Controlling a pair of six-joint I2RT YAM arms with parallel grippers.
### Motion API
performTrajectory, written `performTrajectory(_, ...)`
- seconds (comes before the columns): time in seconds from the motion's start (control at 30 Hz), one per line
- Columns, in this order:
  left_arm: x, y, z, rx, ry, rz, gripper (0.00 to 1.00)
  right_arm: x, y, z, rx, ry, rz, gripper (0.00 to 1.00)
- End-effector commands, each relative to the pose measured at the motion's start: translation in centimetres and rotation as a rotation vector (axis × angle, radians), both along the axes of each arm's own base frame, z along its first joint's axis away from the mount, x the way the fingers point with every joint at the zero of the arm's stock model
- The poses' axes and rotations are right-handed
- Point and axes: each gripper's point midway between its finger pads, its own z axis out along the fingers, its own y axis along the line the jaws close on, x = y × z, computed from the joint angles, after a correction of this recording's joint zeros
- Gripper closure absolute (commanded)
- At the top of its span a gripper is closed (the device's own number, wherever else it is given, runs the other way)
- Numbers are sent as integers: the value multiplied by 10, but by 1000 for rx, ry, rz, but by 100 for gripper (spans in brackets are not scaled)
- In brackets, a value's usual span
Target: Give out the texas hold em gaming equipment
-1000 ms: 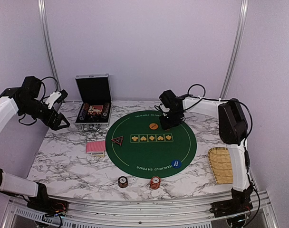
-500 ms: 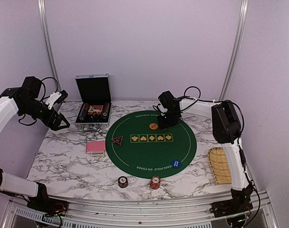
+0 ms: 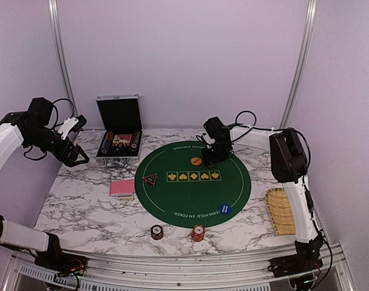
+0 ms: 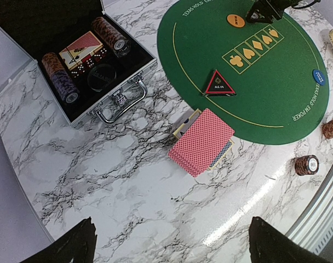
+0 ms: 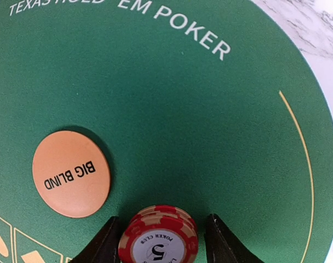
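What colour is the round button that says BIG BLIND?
Orange, with black letters. The BIG BLIND button shows best in the right wrist view.

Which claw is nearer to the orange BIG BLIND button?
Right. The right claw is just beside the orange button, over the green mat; the left claw hovers far off, by the open case.

The green mat (image 5: 210, 137) carries "TEXAS HOLD EM POKER" in white along its rim. On the mat, the orange disc (image 5: 71, 173) reads "BIG BLIND". Just beside it, the red chip (image 5: 158, 241) shows "5" and "POKER CLUB". The triangular marker (image 4: 218, 84) on the mat's edge says "ALL IN". The white lettering on the blue disc (image 4: 319, 74), also on the mat, is too small to read.
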Motion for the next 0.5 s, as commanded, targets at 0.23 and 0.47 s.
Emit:
performTrajectory(0.23, -11, 0, -1, 7, 15, -9, 1, 11, 6, 36, 51, -61, 15, 39)
performTrajectory(0.47, -13, 1, -3, 12, 16, -13, 1, 1, 20, 80, 96, -108, 53, 33)
